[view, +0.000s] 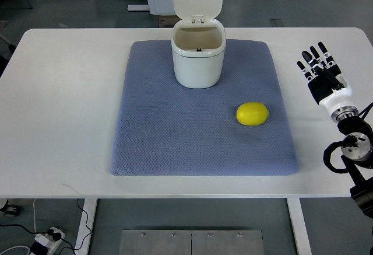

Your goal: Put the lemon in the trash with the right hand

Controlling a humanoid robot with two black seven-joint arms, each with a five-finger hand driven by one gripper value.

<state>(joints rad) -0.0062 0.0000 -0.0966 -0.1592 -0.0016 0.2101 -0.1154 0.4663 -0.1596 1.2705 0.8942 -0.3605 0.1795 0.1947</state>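
Looking down from the top view, my right hand (322, 74) hangs over the bare white table (64, 109) at the right side, its black-and-white fingers (313, 56) straight and slightly fanned, holding nothing and pointing away from me. The lemon (252, 114) lies to the left of that hand and a little nearer to me, on the right part of the blue-grey mat (169, 138), well apart from my fingers. Its long axis runs roughly left to right, so I judge I must swing inward and turn the palm to close across its shorter width. My left hand is not in view, so the right is the only one placed for this. The lemon looks smooth, glossy and oval, likely to roll; the mat is a soft quilted weave that should damp that. The trash bin (198, 59) stands further left and beyond the lemon, a rounded white plastic tub with its lid (197, 0) tipped up and its mouth open.
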